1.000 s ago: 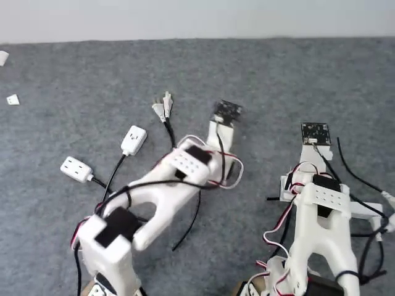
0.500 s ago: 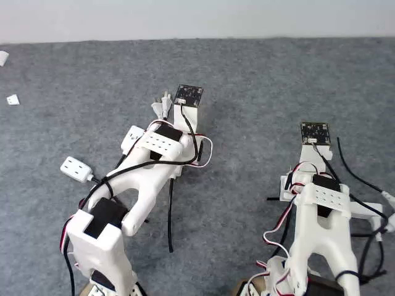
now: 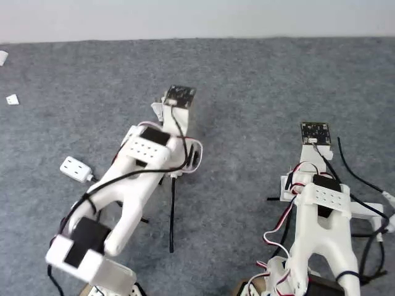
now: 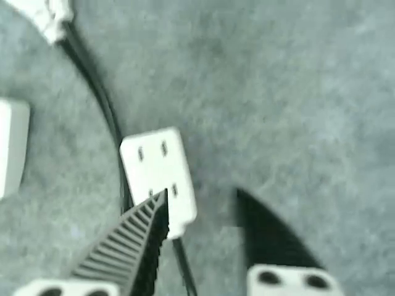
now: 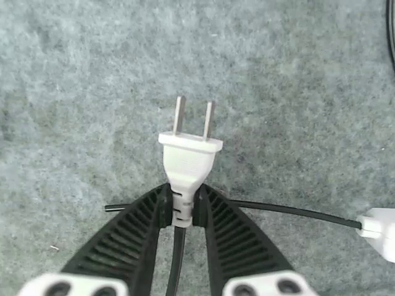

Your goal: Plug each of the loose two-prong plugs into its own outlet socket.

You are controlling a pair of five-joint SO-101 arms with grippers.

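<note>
Swinging leftward across the grey carpet (image 3: 259, 80) over the last second, the left arm (image 3: 145, 163) is now hanging its wrist over the nearer outlet socket (image 4: 159, 174), which was at that gripper's closed jaws, farther right, a second ago. The left gripper (image 4: 200, 197) is standing spread and empty, its ribbed finger (image 4: 142, 240) overlapping the socket's edge, the other finger over bare carpet beside it. The loose plugs (image 4: 43, 13) are lying beyond the socket from the jaws. A white block (image 4: 11, 148) beside the gripper may be the second socket (image 3: 75, 168), though I am not sure. Farther right, the right gripper (image 5: 182, 198) is staying clamped on a two-prong plug (image 5: 187, 157), prongs pointing away from the wrist, the arm not moving. To my eye, the left is lining up to take the socket so the held plug can be brought to it.
</note>
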